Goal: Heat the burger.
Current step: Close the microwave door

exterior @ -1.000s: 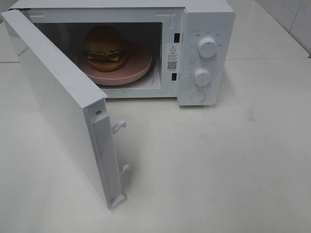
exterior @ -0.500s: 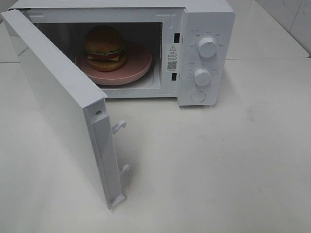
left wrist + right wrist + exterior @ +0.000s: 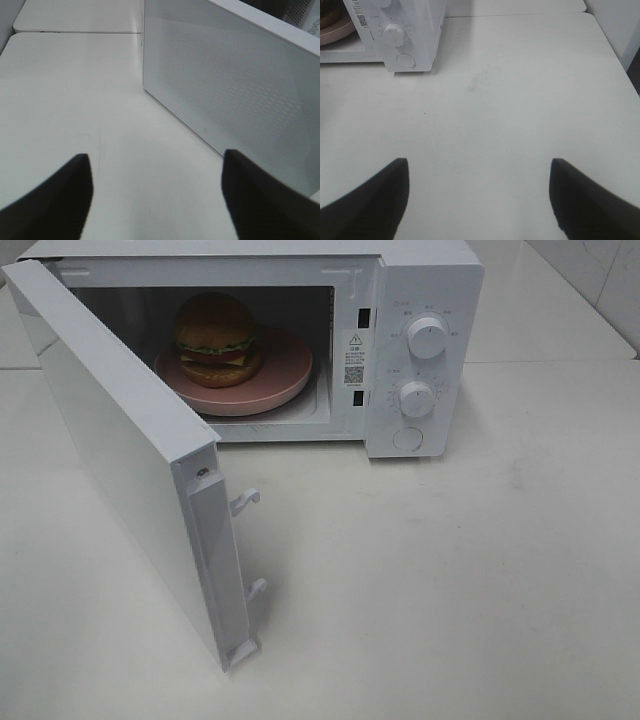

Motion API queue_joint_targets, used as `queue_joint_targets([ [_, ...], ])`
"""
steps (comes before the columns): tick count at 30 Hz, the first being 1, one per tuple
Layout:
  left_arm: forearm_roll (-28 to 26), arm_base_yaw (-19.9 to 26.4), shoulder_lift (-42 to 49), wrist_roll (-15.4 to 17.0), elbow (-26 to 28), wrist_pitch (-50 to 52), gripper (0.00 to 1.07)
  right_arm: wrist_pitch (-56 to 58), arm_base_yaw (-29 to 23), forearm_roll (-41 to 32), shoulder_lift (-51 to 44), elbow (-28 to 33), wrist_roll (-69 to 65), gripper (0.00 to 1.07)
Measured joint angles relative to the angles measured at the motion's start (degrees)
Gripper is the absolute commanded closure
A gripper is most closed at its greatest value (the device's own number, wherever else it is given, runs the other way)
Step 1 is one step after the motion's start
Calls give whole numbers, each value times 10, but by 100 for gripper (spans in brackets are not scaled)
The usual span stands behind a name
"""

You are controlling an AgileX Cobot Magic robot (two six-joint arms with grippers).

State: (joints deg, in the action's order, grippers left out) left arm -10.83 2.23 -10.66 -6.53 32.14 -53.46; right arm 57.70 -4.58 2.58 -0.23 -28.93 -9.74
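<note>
Golden-brown domed burger (image 3: 215, 338) sitting on flat pink round plate (image 3: 285, 375) inside white microwave oven (image 3: 425, 285), upper left of high view: loading looking done. White hinged door (image 3: 110, 440) standing wide open; closing it, turning white round dials (image 3: 427, 338) remaining. Left end effector (image 3: 156, 165), right end effector (image 3: 479, 165) both gaping over white desk (image 3: 450, 570), gripping nothing.
</note>
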Motion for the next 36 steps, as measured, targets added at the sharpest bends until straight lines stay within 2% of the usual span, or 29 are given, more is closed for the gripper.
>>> queue_joint_targets([
  [1, 0, 0, 0, 0, 0, 0, 65, 0, 0, 0, 0, 0, 0, 31],
  [2, 0, 0, -21, 0, 0, 19, 81, 0, 0, 0, 0, 0, 0, 31],
  [3, 0, 0, -21, 0, 0, 19, 81, 0, 0, 0, 0, 0, 0, 31],
  [4, 0, 0, -42, 0, 0, 38, 90, 0, 0, 0, 0, 0, 0, 31],
  [5, 0, 0, -55, 0, 0, 48, 107, 0, 0, 0, 0, 0, 0, 31],
  [11, 3, 0, -109, -2, -6, 112, 107, 0, 0, 0, 0, 0, 0, 31],
  [13, 3, 0, -133, -2, -32, 178, 107, 0, 0, 0, 0, 0, 0, 31],
  [14, 3, 0, -133, -2, -32, 178, 107, 0, 0, 0, 0, 0, 0, 31],
  [15, -1, 0, -148, -7, -52, 227, 107, 0, 0, 0, 0, 0, 0, 31],
  [17, -3, 0, -154, -10, -61, 247, 107, 0, 0, 0, 0, 0, 0, 31],
  [19, -27, 0, -183, -46, -105, 345, 107, 0, 0, 0, 0, 0, 0, 31],
  [22, -36, 0, -189, -58, -117, 371, 107, 0, 0, 0, 0, 0, 0, 32],
  [24, -64, 0, -223, -94, -158, 473, 107, 0, 0, 0, 0, 0, 0, 32],
  [26, -66, 0, -230, -97, -166, 494, 107, 0, 0, 0, 0, 0, 0, 32],
  [27, -69, 0, -248, -101, -182, 541, 107, 0, 0, 0, 0, 0, 0, 32],
  [30, -69, -2, -272, -101, -199, 597, 107, 0, 0, 0, 0, 0, 0, 32],
  [33, -69, -6, -282, -101, -205, 617, 107, 0, 0, 0, 0, 0, 0, 32],
  [35, -66, -38, -321, -101, -224, 686, 107, 0, 0, 0, 0, 0, 0, 32],
  [36, -66, -38, -321, -101, -224, 686, 107, 0, 0, 0, 0, 0, 0, 32],
])
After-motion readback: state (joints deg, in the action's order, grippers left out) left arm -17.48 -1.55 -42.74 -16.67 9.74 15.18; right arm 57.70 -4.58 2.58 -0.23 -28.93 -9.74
